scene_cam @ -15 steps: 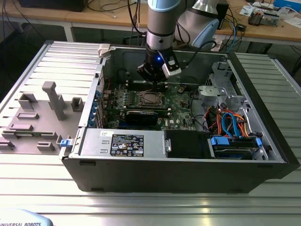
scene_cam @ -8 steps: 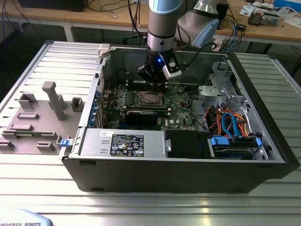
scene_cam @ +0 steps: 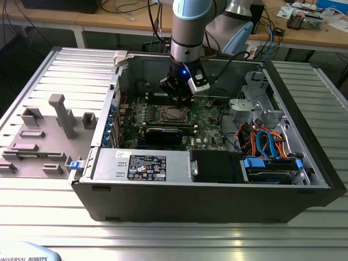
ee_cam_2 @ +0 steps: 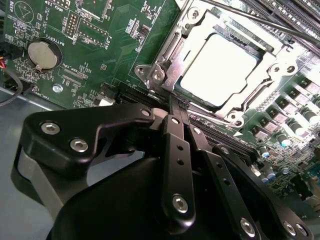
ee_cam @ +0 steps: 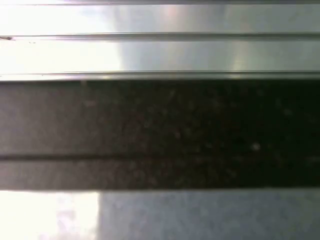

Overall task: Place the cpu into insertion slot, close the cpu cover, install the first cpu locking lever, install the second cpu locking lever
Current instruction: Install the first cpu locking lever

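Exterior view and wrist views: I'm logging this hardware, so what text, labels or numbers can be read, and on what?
Black-and-white label on the grey metal housing at the case front: print too small to read.
White lettering on the motherboard in the second wrist view: tiny and skewed, not reliably readable.
White lettering at the exterior view's lower left corner: cut off by the edge.
First wrist view: none.
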Available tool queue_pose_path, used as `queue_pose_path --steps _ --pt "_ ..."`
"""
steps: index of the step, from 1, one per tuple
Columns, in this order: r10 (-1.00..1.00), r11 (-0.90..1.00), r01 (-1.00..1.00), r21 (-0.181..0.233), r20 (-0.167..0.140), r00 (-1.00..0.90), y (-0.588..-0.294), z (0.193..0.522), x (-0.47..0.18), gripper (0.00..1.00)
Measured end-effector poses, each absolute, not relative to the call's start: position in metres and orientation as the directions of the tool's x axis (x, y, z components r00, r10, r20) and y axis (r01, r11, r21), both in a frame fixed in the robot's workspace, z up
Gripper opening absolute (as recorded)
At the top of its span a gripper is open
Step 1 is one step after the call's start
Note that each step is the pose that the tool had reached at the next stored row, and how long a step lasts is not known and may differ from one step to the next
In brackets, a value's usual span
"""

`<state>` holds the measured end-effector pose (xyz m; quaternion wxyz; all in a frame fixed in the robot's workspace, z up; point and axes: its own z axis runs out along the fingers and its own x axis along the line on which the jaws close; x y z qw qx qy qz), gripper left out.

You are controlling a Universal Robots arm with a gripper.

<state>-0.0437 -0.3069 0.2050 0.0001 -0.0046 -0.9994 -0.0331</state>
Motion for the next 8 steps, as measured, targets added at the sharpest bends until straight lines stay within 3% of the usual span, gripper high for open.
queue_pose_path --steps 8 --pt "0.009 0.998 0.009 0.067 0.001 -1.000 -0.3069 0.2069 -0.0437 0.11"
